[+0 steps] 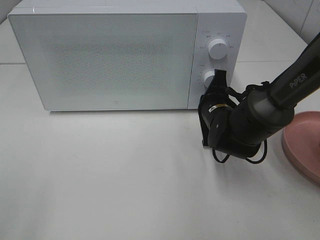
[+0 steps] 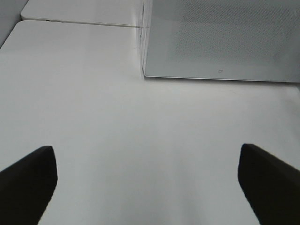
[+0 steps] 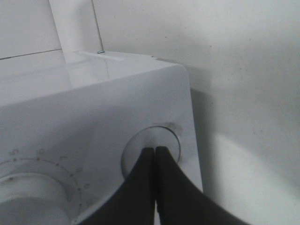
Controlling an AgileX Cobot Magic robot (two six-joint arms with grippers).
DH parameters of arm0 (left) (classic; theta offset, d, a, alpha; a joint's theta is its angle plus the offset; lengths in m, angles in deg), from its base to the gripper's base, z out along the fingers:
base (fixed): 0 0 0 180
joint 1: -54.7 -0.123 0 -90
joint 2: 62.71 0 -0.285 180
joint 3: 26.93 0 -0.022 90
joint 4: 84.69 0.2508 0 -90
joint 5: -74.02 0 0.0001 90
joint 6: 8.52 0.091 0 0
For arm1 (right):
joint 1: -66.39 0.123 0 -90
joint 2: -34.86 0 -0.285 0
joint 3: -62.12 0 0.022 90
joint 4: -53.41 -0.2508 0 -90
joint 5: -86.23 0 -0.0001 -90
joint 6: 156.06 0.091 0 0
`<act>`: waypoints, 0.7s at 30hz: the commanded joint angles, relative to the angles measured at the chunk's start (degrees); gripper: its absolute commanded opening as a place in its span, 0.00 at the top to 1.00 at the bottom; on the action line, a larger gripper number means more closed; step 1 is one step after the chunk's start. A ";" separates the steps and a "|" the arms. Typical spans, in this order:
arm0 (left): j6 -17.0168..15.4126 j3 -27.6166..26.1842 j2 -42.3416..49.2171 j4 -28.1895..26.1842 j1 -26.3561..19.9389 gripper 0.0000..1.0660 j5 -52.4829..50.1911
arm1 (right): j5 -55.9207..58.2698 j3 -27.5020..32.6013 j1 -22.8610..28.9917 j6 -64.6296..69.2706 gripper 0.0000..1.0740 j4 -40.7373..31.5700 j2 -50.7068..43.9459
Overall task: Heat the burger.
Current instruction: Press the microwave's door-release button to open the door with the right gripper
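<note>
Right gripper (image 3: 155,151), jaws together, touches the lower microwave knob (image 3: 164,137); left gripper (image 2: 146,154) gapes wide

The speckled door (image 1: 100,55) of the white box-shaped microwave oven (image 1: 226,19) shows nothing of its inside, and the print around its dials (image 1: 218,48) is too small to read. The black right pincer (image 1: 219,75) covers part of the lower round white dial (image 1: 206,79); the round pink plate (image 1: 301,145) is cut by the exterior view's edge, and the black left pincer's (image 2: 145,150) fingers (image 2: 28,183) by the wrist view's.
</note>
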 commanded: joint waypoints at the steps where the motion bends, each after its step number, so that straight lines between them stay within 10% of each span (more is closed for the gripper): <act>1: 0.06 0.17 1.09 -0.06 0.17 0.04 -0.17 | -0.92 -1.49 -0.34 -1.60 1.00 0.11 0.52; 21: 0.06 0.17 1.09 -0.06 0.17 0.04 -0.17 | -10.60 -8.88 -0.34 -6.99 1.00 -2.23 1.55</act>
